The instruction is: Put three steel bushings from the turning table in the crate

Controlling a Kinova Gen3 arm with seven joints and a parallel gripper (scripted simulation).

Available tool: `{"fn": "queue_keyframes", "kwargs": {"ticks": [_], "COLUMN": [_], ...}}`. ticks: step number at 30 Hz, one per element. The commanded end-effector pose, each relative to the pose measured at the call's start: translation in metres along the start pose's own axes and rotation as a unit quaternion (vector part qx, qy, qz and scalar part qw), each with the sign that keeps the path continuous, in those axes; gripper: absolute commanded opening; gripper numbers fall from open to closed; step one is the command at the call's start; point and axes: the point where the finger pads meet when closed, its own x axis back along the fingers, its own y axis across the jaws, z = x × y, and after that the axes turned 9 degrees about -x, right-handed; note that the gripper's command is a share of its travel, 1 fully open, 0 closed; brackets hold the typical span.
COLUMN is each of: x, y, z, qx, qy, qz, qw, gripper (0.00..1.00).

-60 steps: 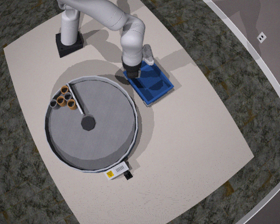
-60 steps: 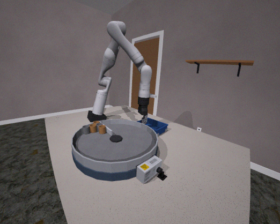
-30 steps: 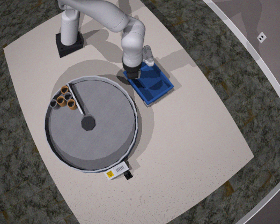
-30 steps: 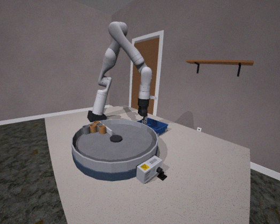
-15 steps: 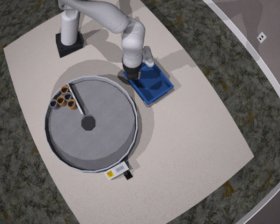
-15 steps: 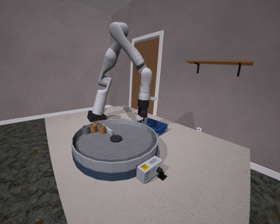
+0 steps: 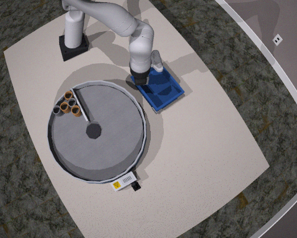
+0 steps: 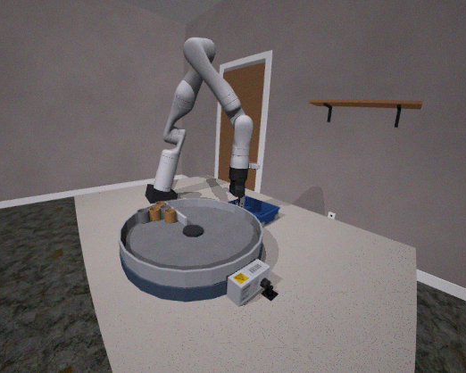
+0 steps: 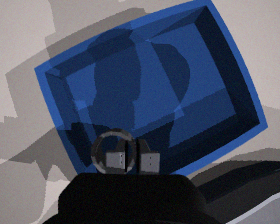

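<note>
The hand (image 7: 141, 83) (image 8: 239, 203) (image 9: 132, 150) grips a steel bushing (image 9: 94, 153) by its wall, long axis near upright, open end up, at ten o'clock over the crate (image 7: 170, 101) (image 8: 267, 219) (image 9: 245, 72).

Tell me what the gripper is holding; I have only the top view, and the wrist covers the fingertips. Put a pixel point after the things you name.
Observer: The gripper (image 7: 141, 82) (image 8: 240, 204) (image 9: 132, 150) is shut on a steel bushing (image 9: 95, 145). It pinches the ring's wall, with one finger inside the ring.

Operator: Report which way the fingers point.

Observer: Downward, as the exterior view shows, at the side of the blue crate (image 7: 170, 102) (image 8: 270, 216) (image 9: 239, 57) nearest the turning table (image 7: 144, 125) (image 8: 190, 273).
</note>
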Motion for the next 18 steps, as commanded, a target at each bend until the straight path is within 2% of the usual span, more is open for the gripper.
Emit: {"fn": "queue_keyframes", "kwargs": {"ticks": [1, 6, 18], "x": [-0.0010, -0.0080, -0.0080], "y": [0.0005, 0.0026, 0.0026], "z": [0.0007, 0.0034, 0.0034], "qx": [-0.001, -0.006, -0.006], "qy": [0.002, 0.009, 0.009], "qz": [-0.001, -0.004, -0.004], "qw": [1.000, 1.000, 1.000], "gripper": [0.00, 0.00, 0.00]}}
